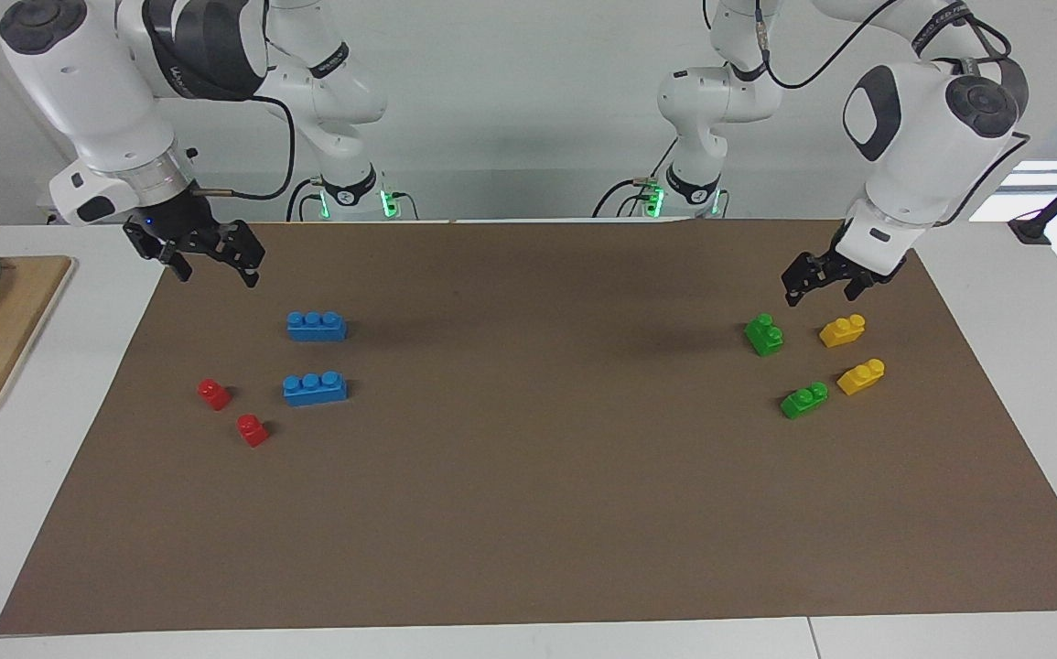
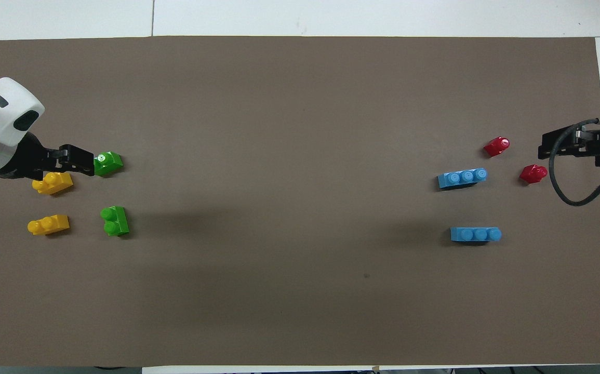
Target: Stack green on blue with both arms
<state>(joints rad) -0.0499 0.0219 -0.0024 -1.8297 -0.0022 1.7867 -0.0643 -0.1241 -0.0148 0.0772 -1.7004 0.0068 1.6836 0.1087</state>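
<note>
Brown mat (image 1: 528,513): covers most of the white table; all bricks lie on it, none stacked yet.
Left arm (image 1: 922,119): comes down at its own end of the table; by my reading the closer arm to the green bricks.
Right arm (image 1: 89,101): comes down at the other end, closer to the blue bricks.
Blue bricks: two three-stud ones, the nearer (image 1: 316,326) and the farther (image 1: 315,388), both with long axis along the table's length, toward the right arm's end.
Green bricks: two two-stud ones toward the left arm's end; the nearer (image 1: 764,334) runs roughly toward and away from the robots, the farther (image 1: 803,400) lies aslant.
Left gripper (image 1: 823,284): raised, well above the mat just beside the nearer green brick; fingers apart, holding nothing.
Right gripper (image 1: 217,267): raised over the mat's edge, not over either blue brick; fingers spread, empty.
Yellow bricks (image 1: 842,330) (image 1: 860,376): beside the greens.
Red bricks (image 1: 213,394) (image 1: 252,429): beside the blues.
Writing: none I can read.
</note>
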